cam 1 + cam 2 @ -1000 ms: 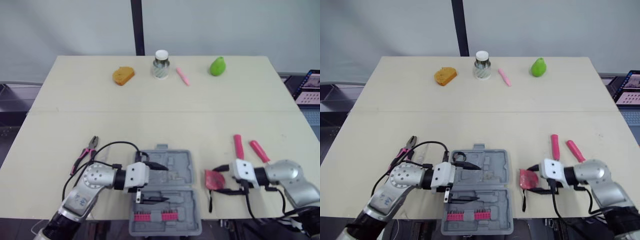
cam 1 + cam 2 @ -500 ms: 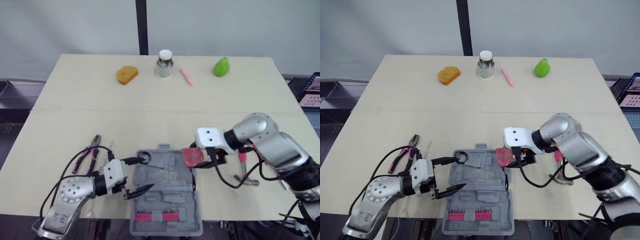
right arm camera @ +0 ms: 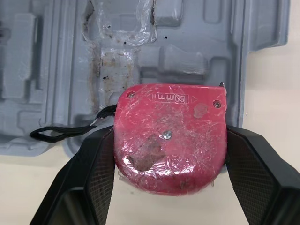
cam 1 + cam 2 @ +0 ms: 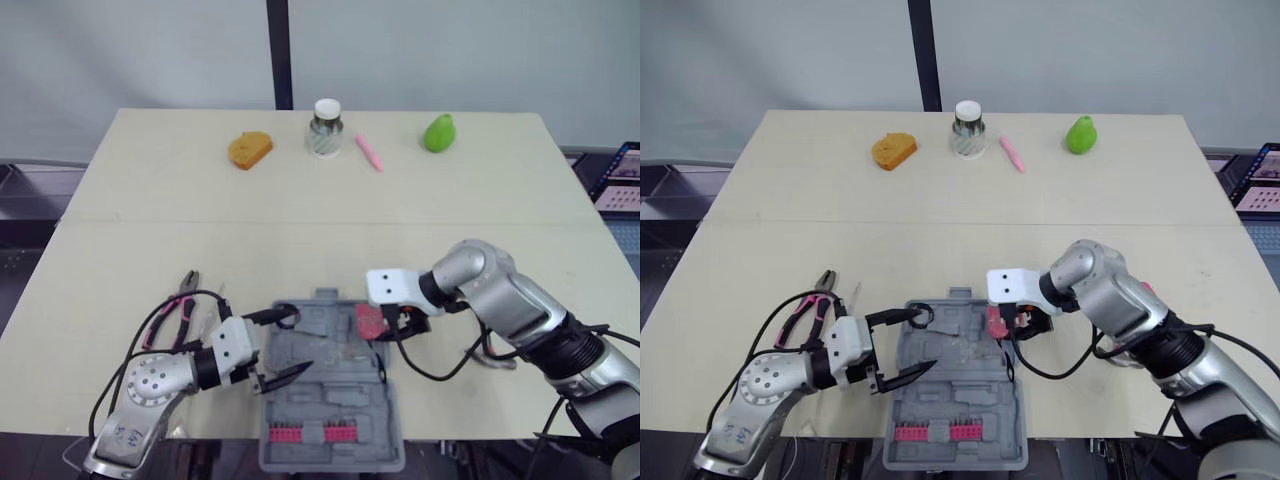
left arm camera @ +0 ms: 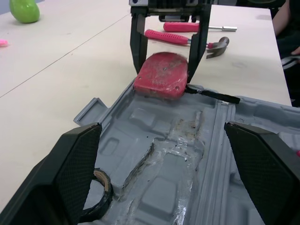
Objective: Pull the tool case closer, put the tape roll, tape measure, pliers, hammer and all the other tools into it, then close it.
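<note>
**A:** Where is the tape measure (image 3: pixel 171 140), and how does it lie?

**B:** It is clamped flat between the two fingers of the right gripper (image 5: pixel 166 74), at the right rim of the tool case (image 4: pixel 330 395), just right of centre in the eye views. Its broad red face is turned up to the right wrist camera, and its black strap (image 3: pixel 61 132) trails across the rim onto the grey tray. I can't tell whether it touches the rim.

**A:** And the case's long axis?

**B:** It runs from the frame's bottom edge upward. The case lies open, and the half with the row of pink bits (image 4: pixel 305 433) reaches past the front edge of the table (image 4: pixel 300 240).

**A:** The other pincer?

**B:** The left gripper (image 4: pixel 300 340) is spread wide and holds nothing, over the case's left side. The tape roll (image 5: pixel 105 185) lies in the tray there.

**A:** What do the wrist views add?

**B:** The left wrist view shows the whole hammer (image 5: pixel 187 41) and a pink-handled tool (image 5: pixel 187 26) beyond it. In the eye views the right arm covers most of the hammer.

**A:** Room to move?

**B:** The pliers (image 4: pixel 172 308) lie left of the case. A broad stretch of table runs from there up to the bread (image 4: pixel 248 150), jar (image 4: pixel 324 127), pen (image 4: pixel 368 152) and pear (image 4: pixel 437 132).
</note>
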